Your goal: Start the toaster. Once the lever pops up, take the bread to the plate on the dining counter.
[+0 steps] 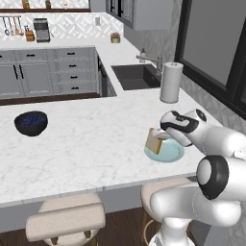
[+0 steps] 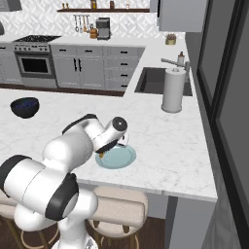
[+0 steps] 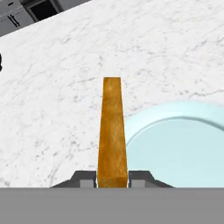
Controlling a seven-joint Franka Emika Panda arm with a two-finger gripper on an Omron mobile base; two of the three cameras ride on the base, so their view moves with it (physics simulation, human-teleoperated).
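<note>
1. I see the counter (image 1: 86,144), white marble, with stools tucked under its near edge.
2. I see the plate (image 3: 183,148) lying flat on the counter near that edge; a dark bowl (image 1: 31,123) sits well apart to the left.
3. My gripper (image 3: 112,183) hangs at the plate's left rim, its jaws pinching the bread (image 3: 112,131).
4. The bread stands edge-on between the fingertips, reaching away from the hand, over the plate's left rim and the marble beside it.
</note>
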